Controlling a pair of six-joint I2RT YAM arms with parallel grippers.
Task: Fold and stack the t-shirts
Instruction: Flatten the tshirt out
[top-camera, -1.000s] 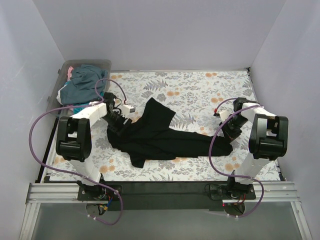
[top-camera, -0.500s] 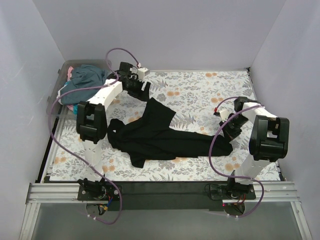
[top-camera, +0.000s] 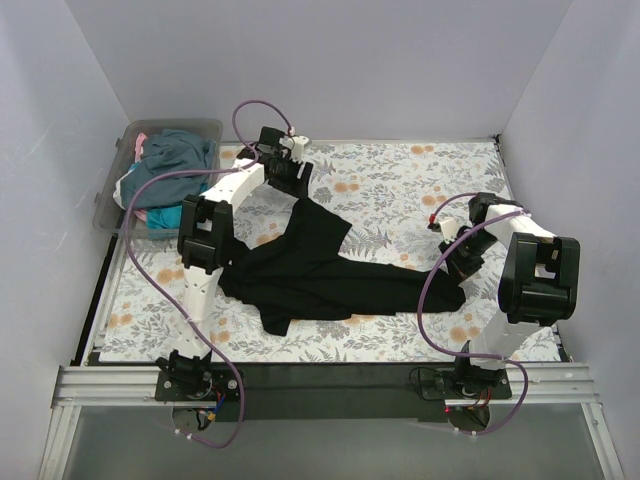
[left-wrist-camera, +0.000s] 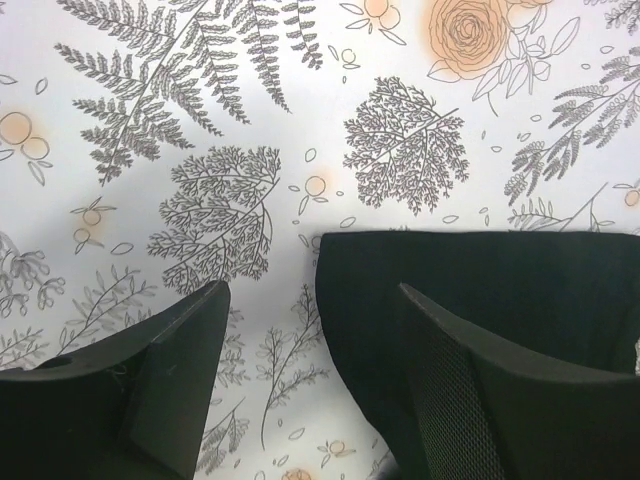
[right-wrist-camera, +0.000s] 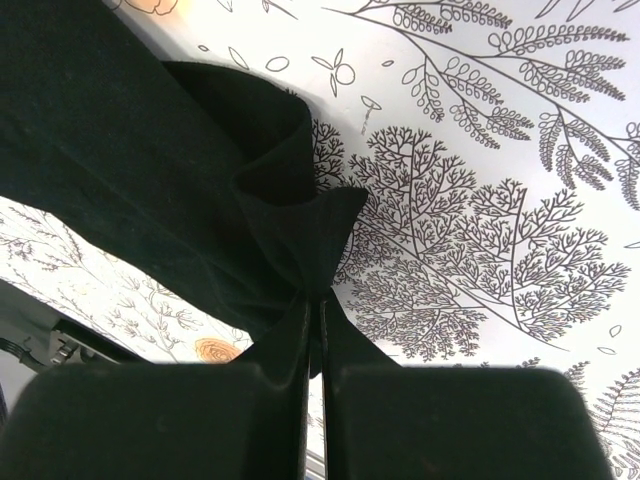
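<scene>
The left hand (left-wrist-camera: 310, 292) stands wide open, its two dark fingers (left-wrist-camera: 180, 340) well apart and gripping nothing. A squared corner of the black t-shirt (top-camera: 320, 275) lies flat on the table (top-camera: 400, 180) in the gap between them, closer to one finger than to the other and running on beneath it. Whether either finger touches the cloth cannot be told. From that hand the shirt runs away in a crumpled band across the floral table toward the right hand (right-wrist-camera: 312, 300). This hand is pinched tight on a small peak of the same black cloth, folds fan out from its closed tips, and the fabric just beside them is gathered and creased. Bare floral table shows on that hand's other side. In the top view the shirt lies between the two hands, bunched and unfolded, with one lobe trailing toward the arms' bases. Well off to the left hand's outer side sits a clear bin (top-camera: 112, 205) holding a heap of other t-shirts (top-camera: 170, 160) in slate-blue, teal and pink.
</scene>
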